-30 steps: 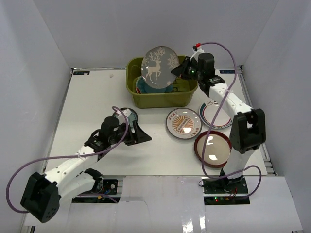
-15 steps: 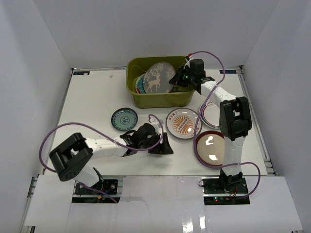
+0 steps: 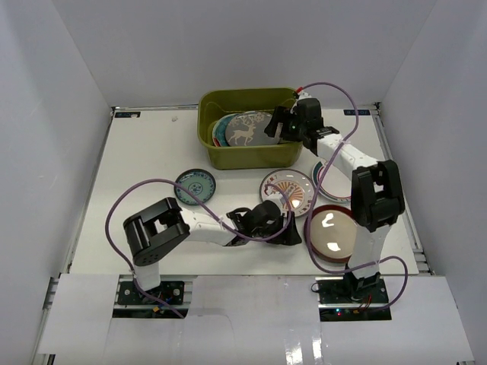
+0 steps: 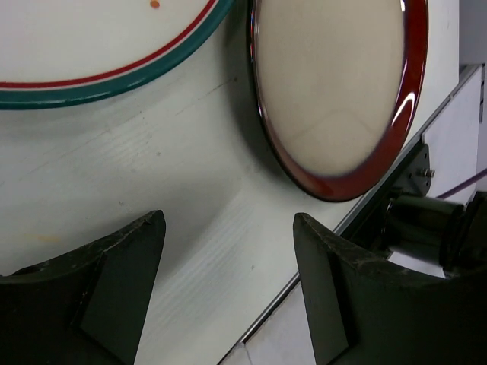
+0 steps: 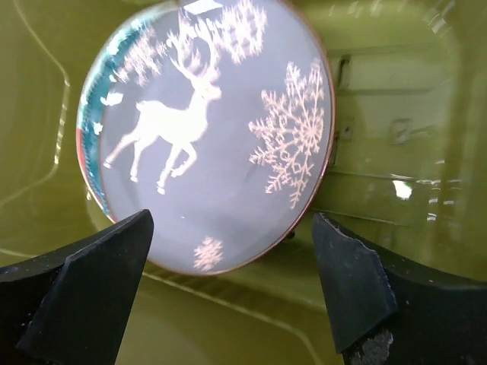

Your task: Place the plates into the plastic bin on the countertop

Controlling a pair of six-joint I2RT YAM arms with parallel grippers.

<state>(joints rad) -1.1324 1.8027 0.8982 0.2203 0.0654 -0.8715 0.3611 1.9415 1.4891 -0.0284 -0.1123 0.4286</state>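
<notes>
Deer, snowflakes and no legible words: the grey plate with a white deer (image 3: 247, 128) lies tilted inside the olive-green plastic bin (image 3: 243, 158) at the far side of the white countertop (image 3: 137, 160). It rests on other plates there, and a teal and red rim (image 3: 221, 131) shows at its left edge. The only printing in sight is pattern. Any marks at the centre of the orange sunburst plate (image 3: 285, 190) are too small to read.

The right arm rises from its base at the near right. It bends at the elbow and reaches back and left to the bin's right end, where the right gripper (image 3: 275, 125) points into the tub. Its wrist camera shows the jaws spread wide on either side of the deer plate (image 5: 213, 144), gripping nothing.

The left arm lies low and folded along the near edge, its forearm running rightward with a purple cable (image 3: 152, 186) looping above it. The left gripper (image 3: 293, 232) stands open and empty over bare tabletop, just beside the dark red-rimmed plate (image 3: 333, 232) and near the sunburst plate. Its wrist view shows that red rim (image 4: 335, 91) and the white plate with a green rim (image 4: 114, 46) close ahead, neither between the fingers.

The small teal-patterned plate (image 3: 195, 186) sits apart on the counter, left of the sunburst plate.
</notes>
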